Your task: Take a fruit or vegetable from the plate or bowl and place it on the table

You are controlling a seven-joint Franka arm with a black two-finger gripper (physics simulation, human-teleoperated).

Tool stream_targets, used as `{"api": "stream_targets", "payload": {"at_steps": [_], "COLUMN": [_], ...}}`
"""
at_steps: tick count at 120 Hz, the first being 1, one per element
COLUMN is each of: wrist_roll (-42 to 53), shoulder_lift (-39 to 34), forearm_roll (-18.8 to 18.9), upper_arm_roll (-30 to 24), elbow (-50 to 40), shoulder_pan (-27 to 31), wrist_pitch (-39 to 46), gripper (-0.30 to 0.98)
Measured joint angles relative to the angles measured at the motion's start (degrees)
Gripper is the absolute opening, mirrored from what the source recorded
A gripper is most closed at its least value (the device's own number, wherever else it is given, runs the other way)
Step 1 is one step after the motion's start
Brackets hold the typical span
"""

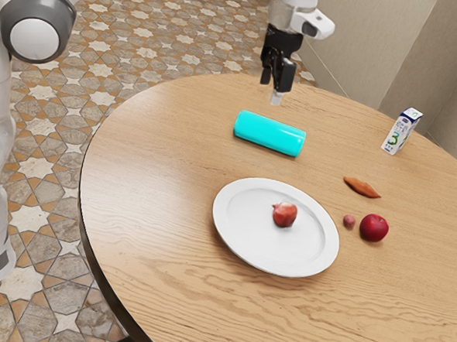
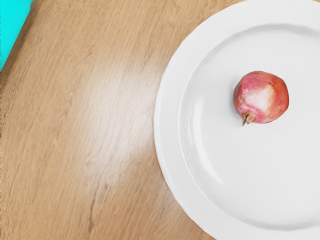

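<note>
gripper (image 1: 276, 95) up in the air | pomegranate (image 2: 261, 97) sitting on the white plate (image 2: 172, 125) | jaws — honestly can't tell, apart or together

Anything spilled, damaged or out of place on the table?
Nothing stands out. White plate sits flat and looks intact, pomegranate on it; drink carton upright, cyan cylinder lying on its side. No spill visible.
</note>
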Motion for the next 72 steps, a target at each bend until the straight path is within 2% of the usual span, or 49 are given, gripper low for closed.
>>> {"api": "stream_targets", "payload": {"at_steps": [72], "wrist_roll": [1.69], "shoulder_lift": [0.16], "forearm_roll": [0.23], "upper_arm_roll": [-0.29], "elbow": [-0.02], "shoulder_pan": [0.18], "wrist_pitch": [2.02], "gripper": [0.68]}}
